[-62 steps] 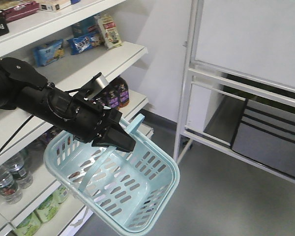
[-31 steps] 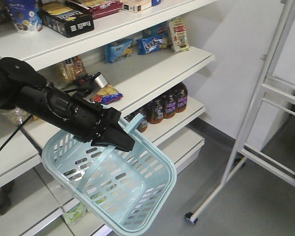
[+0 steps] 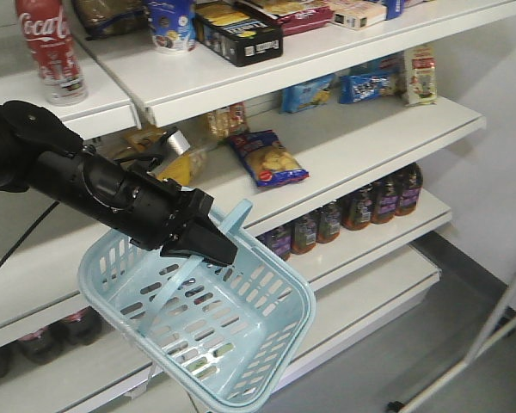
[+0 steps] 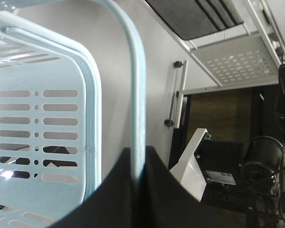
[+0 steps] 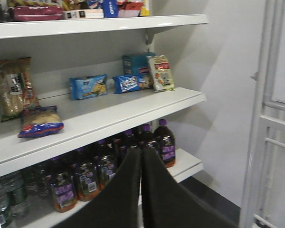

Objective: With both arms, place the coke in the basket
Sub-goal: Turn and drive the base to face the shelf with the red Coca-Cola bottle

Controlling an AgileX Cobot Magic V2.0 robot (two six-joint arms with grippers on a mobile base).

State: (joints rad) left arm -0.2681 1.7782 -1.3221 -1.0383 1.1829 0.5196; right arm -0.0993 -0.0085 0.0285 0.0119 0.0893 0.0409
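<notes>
Blue basket (image 3: 279, 284): pale plastic with slotted walls and base, hanging tilted in front of the shelves, its near corner dipping lowest.
Handle (image 3: 232, 222): a flat swing strip rising from the basket's rim into the black jaws.
Left gripper (image 3: 226, 253): closed on the handle. In the wrist view, the pale strip (image 4: 138, 95) runs straight down between the two dark wedges, so the grip is plain.
Left arm (image 3: 77, 176): bulky and black, reaching in from the left with a small silver-grey block (image 3: 177, 142) on top.
Right gripper (image 5: 141, 159): jaws pressed together with only a thin seam between them, holding nothing, and facing the shelf of dark bottles (image 5: 165, 142).
Coke (image 3: 53, 50): upright on the top-left shelf (image 3: 103, 107), red label with white script. It stands above the left arm and well apart from the basket.
Other stock: a blue-and-red snack bag (image 3: 271, 159) lies on the middle shelf, and purple-labelled bottles stand in a row on the shelf below.
</notes>
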